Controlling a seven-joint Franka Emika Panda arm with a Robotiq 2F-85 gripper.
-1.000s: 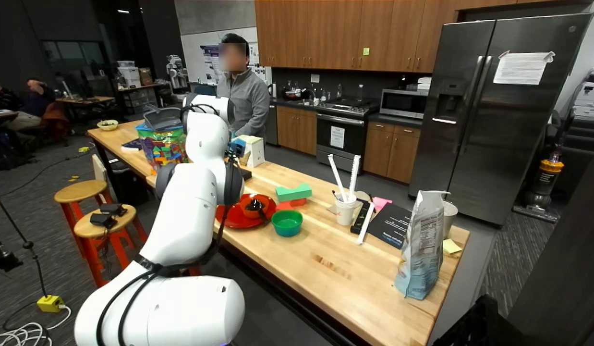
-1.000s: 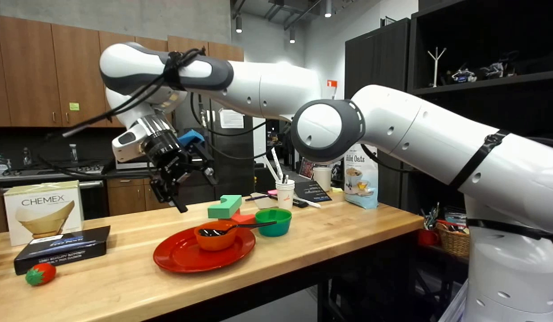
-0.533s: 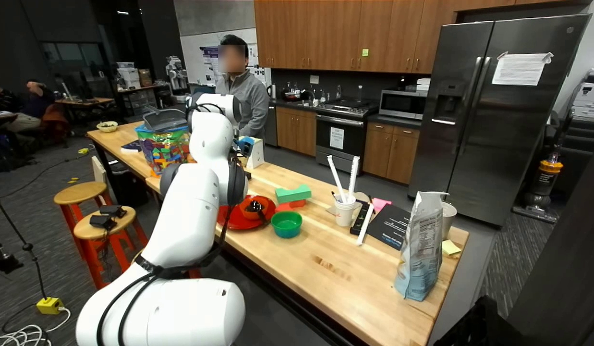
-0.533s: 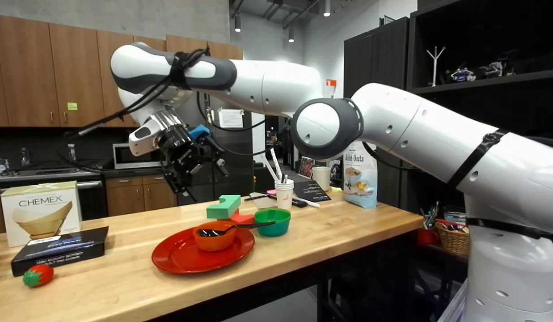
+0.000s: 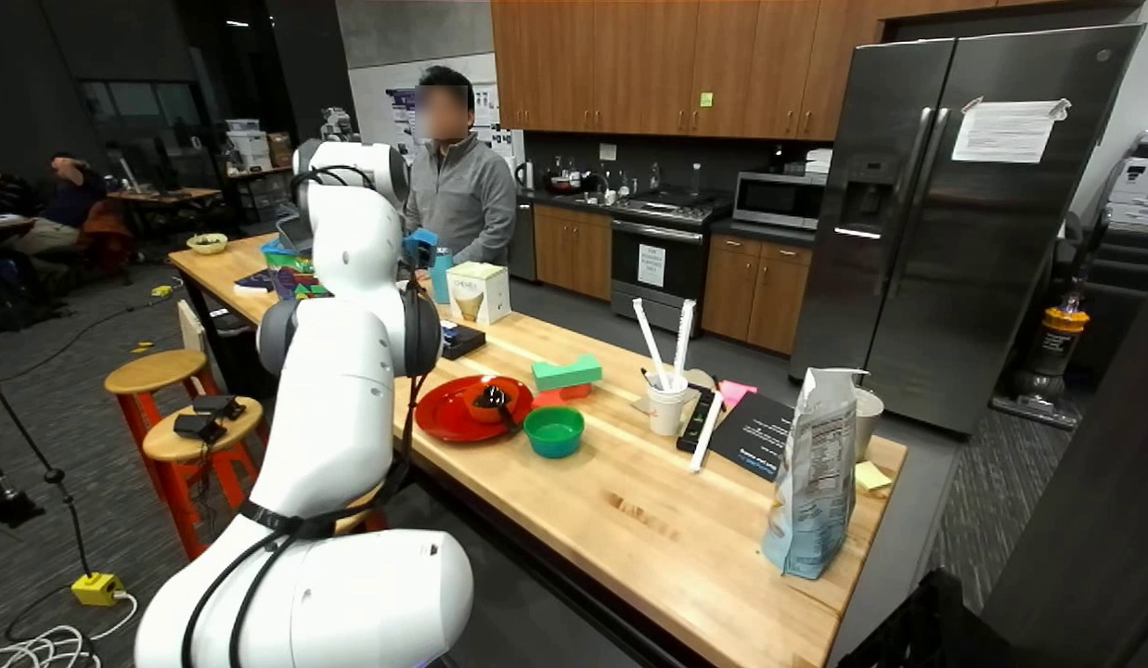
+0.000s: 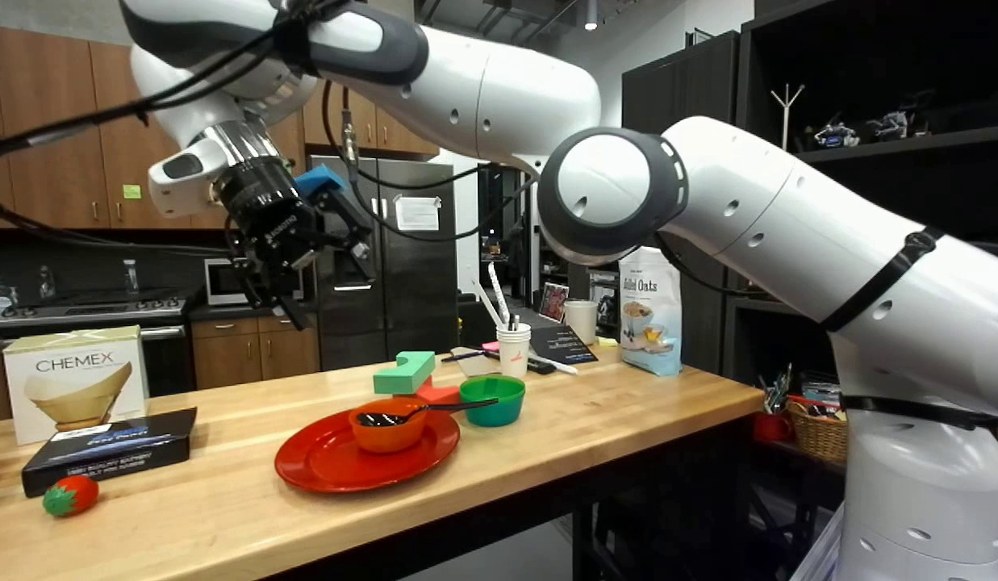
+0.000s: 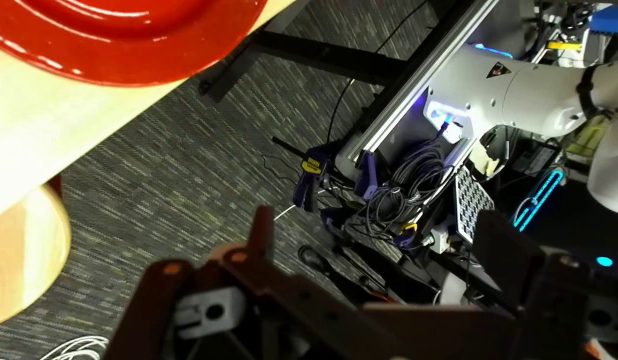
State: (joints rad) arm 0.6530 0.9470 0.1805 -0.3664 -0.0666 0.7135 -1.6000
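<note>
Wht arm (image 6: 531, 97), gry jts (image 6: 661, 190), blk cables (image 6: 115, 111), blk claw (image 6: 329, 292)

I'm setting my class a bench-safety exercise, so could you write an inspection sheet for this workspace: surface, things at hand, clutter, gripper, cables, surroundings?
Surface: table, wooden, with a brown patch.
Things at hand: plate; orange bowl on it; spoon in that bowl.
Clutter: green bowl, strawberry, Chemex box, black box, blocks, cup, oats bag.
Gripper: open; nothing seen in it.
Cables: black coil beside the arm's base; white coil on the floor.
Surroundings: person standing beyond the table in an exterior view; stools; fridge.
</note>
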